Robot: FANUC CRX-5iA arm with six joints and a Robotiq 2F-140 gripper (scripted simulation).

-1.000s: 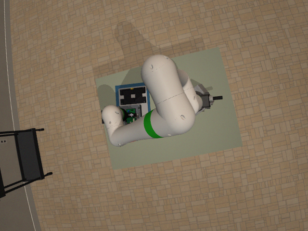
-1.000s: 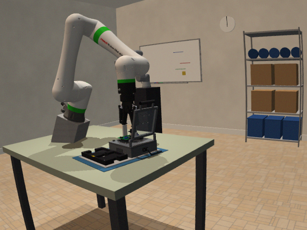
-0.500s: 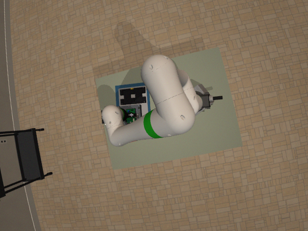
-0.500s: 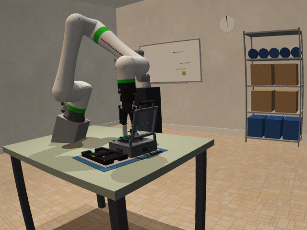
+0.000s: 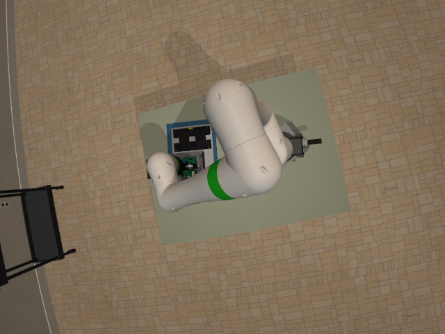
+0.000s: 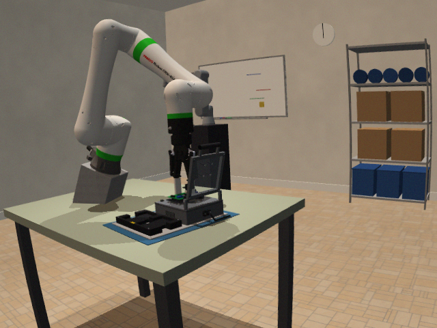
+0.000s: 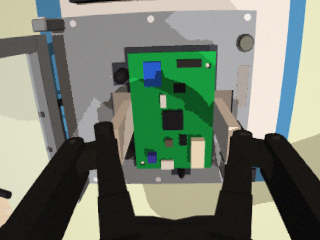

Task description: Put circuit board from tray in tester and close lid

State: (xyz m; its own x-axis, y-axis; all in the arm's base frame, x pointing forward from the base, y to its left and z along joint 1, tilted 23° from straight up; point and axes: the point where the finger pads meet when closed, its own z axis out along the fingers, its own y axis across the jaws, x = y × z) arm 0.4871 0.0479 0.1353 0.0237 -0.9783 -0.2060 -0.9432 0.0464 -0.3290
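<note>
- Counter in pale green comes first, with a blue mat lying on it.
- Black tray, nearest me on that mat, its pockets without a board (I can see right into it).
- Grey tester just behind the tray, its lid standing open, handle up top.
- Green circuit board over the tester's pin plate, face up, the big white connector at the end by the lone black post. Whether it lies flat on the pins, I can't tell.
- Jaws pointing straight down, grasping the board, one pale pad along each long edge (a tidy pinch, that).
- White arm arching up and over from its grey block on the counter.
- Whiteboard on the wall past it, a metal shelf unit to the right, and a round clock high up (hands nearly straight up).

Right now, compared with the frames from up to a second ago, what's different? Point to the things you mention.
Nothing visibly changed: the gripper (image 6: 181, 192) (image 7: 172, 113) remains at the circuit board (image 6: 178, 196) (image 7: 192, 92) over the tester (image 6: 188, 213) (image 7: 95, 55), and the lid (image 6: 206, 173) (image 7: 15, 95) still stands open.
</note>
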